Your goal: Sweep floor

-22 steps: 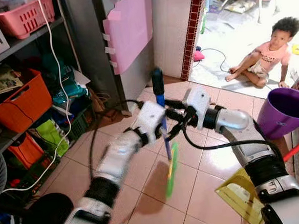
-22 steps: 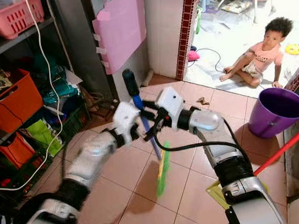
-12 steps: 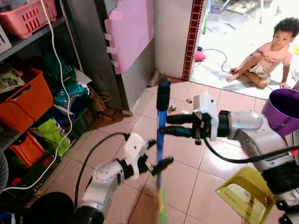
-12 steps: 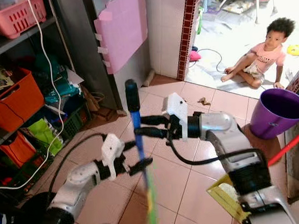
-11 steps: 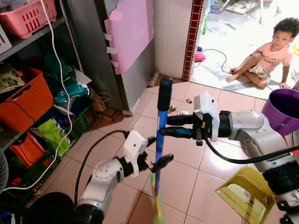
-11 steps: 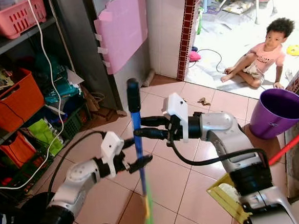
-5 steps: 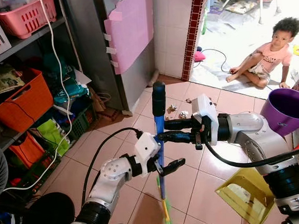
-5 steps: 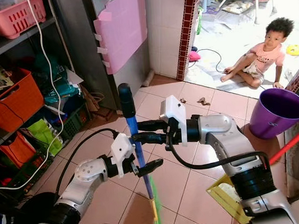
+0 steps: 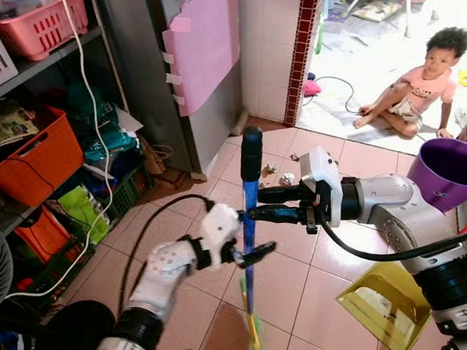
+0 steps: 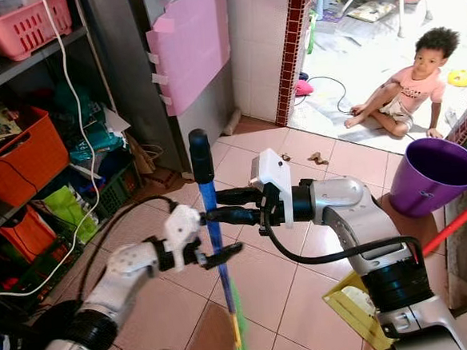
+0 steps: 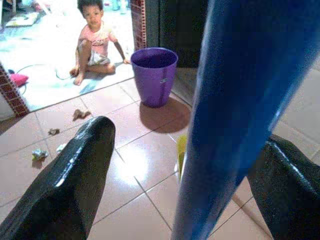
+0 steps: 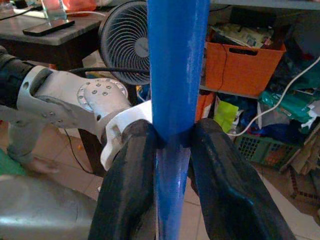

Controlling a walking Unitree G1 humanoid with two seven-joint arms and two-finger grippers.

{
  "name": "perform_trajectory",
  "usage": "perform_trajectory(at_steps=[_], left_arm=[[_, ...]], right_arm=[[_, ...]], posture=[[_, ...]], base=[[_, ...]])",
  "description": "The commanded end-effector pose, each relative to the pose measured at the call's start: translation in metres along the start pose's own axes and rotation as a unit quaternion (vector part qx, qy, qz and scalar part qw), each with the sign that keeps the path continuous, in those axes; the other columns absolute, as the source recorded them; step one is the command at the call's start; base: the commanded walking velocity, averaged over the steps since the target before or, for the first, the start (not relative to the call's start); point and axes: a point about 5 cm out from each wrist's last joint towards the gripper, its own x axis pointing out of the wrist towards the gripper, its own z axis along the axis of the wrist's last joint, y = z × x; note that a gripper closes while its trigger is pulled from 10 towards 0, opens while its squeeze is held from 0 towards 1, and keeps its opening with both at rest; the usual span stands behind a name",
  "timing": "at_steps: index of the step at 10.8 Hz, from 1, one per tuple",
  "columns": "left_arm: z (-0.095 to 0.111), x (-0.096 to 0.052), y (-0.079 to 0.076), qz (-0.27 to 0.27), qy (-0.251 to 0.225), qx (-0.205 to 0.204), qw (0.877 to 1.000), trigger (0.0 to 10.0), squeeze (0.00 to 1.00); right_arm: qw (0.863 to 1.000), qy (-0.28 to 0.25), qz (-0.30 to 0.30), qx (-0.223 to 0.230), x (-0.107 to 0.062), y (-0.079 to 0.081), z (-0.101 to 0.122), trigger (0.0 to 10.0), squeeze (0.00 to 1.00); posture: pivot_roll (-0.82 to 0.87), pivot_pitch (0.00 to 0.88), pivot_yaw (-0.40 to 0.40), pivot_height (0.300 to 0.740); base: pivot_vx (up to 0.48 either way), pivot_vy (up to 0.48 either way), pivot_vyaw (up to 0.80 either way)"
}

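broom upright at frame centre, right gripper on its handle, left open around it.

broom [image 9: 248, 214]: blue handle, black cap, standing near vertical mid-frame, green-yellow bristles low by the bottom edge. right gripper [image 9: 256, 206] clamps the handle from the right, fingers pinched tight on it. left gripper [image 9: 251, 252] sits just below, fingers spread wide either side of the handle, not gripping. yellow dustpan [image 9: 379, 305] lower right; purple bucket [image 9: 448, 172] at right edge. paper scraps [image 9: 286, 178] on tiles beyond. child [image 9: 416, 90] seated upper right. orange bin [image 9: 32, 161] on left shelf.
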Motion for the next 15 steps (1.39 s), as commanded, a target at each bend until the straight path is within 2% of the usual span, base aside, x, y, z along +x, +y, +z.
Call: perform_trajectory(at_steps=[1,3,4,5,6,11,15], left_arm=[[0.004,-0.001,0.004,-0.007,-0.001,0.014,1.0,10.0,0.0],[0.002,-0.003,0.005,-0.008,0.002,0.019,1.0,9.6,0.0],[0.001,-0.002,0.004,-0.013,0.003,0.018,1.0,4.0,0.0],[0.001,-0.001,0.003,-0.014,-0.001,0.018,1.0,3.5,0.0],[0.003,0.003,0.001,-0.014,-0.007,0.018,1.0,0.0,0.0],[0.004,0.009,-0.001,-0.021,-0.012,0.022,0.999,0.0,0.0],[0.003,0.0,0.006,-0.01,-0.011,0.026,1.0,0.0,0.0]], right_arm=[[1.0,-0.017,0.008,-0.019,0.0,0.001,0.011,10.0,0.0],[1.0,-0.016,0.007,-0.02,0.001,0.0,0.01,10.0,0.0],[1.0,-0.017,0.007,-0.021,0.001,0.0,0.011,10.0,0.0],[1.0,-0.017,0.007,-0.021,0.001,0.0,0.011,10.0,0.0],[1.0,-0.017,0.007,-0.021,0.001,0.0,0.011,10.0,0.0],[1.0,-0.019,0.007,-0.021,0.001,0.0,0.012,10.0,0.0],[1.0,-0.017,0.002,-0.021,-0.001,-0.001,0.011,10.0,0.0]], posture=[[-0.09,0.0,0.024,0.74],[-0.09,0.0,0.022,0.74],[-0.09,0.0,0.024,0.74],[-0.09,0.0,0.025,0.74],[-0.09,0.0,0.023,0.74],[-0.09,0.0,0.024,0.74],[-0.1,0.0,0.025,0.74]], base=[[0.0,0.0,0.0],[0.0,0.0,0.0],[0.0,0.0,0.0],[0.0,0.0,0.0],[0.0,0.0,0.0],[0.0,0.0,0.0],[0.0,0.0,0.0]])
